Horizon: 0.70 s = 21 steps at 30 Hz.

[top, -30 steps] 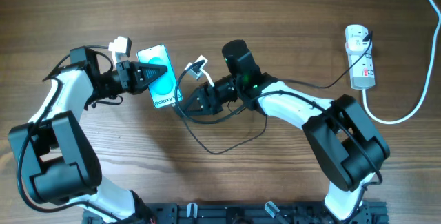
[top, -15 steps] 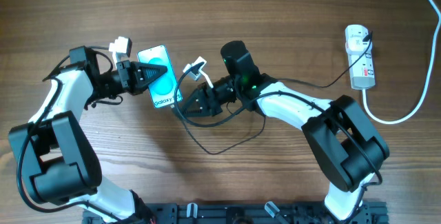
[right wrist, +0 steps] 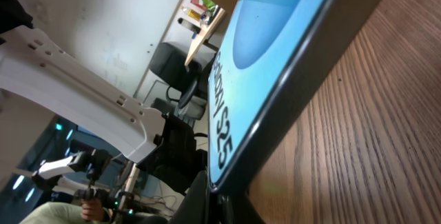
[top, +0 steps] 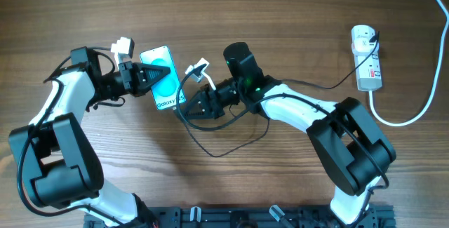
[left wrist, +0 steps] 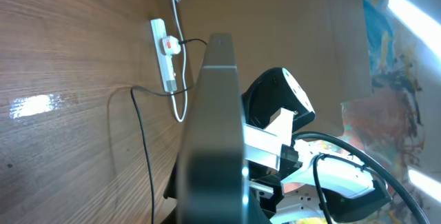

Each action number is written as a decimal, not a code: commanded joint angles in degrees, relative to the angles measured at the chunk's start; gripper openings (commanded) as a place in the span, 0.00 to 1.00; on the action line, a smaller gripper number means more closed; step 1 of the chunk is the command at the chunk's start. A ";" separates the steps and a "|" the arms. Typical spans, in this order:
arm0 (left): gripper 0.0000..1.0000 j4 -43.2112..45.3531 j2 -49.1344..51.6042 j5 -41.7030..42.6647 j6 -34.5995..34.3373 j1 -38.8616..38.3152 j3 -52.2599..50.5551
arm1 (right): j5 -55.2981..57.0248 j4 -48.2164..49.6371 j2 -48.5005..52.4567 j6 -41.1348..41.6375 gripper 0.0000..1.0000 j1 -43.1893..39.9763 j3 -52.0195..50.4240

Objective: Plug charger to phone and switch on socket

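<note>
You are at the plugging step; your left tool [top: 144, 75] is clamped on the phone [top: 163, 82], holding it tilted over the worktop [top: 280, 17], screen up; your right tool [top: 191, 107] is closed just beside the phone's lower edge, apparently pinching the connector end of the charger [top: 217, 155], though the tip itself is hidden; the wrist view shows that edge very near, yet whether the tip has entered the port cannot be told; next you need a fine line-up with the port and a straight push, with the left tool bracing the phone; the socket [top: 368, 66] lies well apart at the far right with the charger's white plug in it, and its switch waits for a freed tool; no box, tray or other container is in view.
</note>
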 commanded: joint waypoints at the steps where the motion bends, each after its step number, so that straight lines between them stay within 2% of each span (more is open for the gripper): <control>1: 0.04 0.42 -1.36 1.53 -0.09 0.07 -0.33 | 0.55 0.83 0.31 0.48 0.04 0.24 0.48; 21: 0.04 0.39 -1.36 1.55 -0.11 0.07 -0.33 | 7.10 2.64 0.31 6.51 0.04 0.24 0.48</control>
